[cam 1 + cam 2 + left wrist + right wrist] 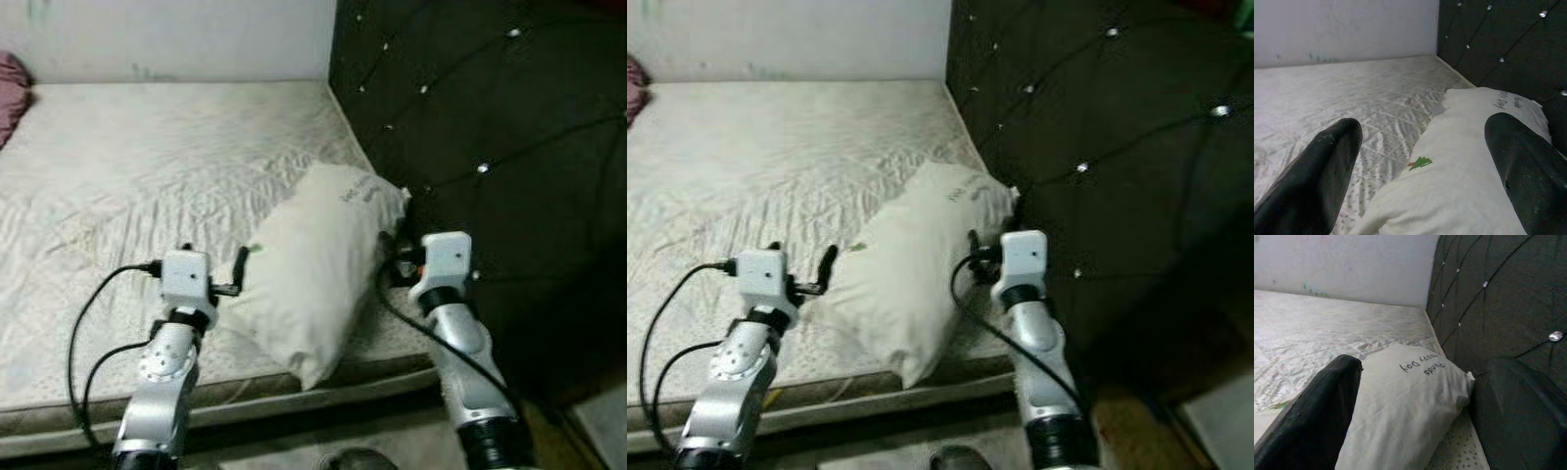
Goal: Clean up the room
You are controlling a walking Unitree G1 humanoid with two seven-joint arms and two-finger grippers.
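One pillow [313, 264], one mattress [147, 176].

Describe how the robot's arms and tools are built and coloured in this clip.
Both arms are silver jointed tubes ending in white boxy wrist blocks. Loose black cables loop to each wrist. The left tool and right tool each have two long, rounded black fingers. The right wrist block bears a small orange-red mark.
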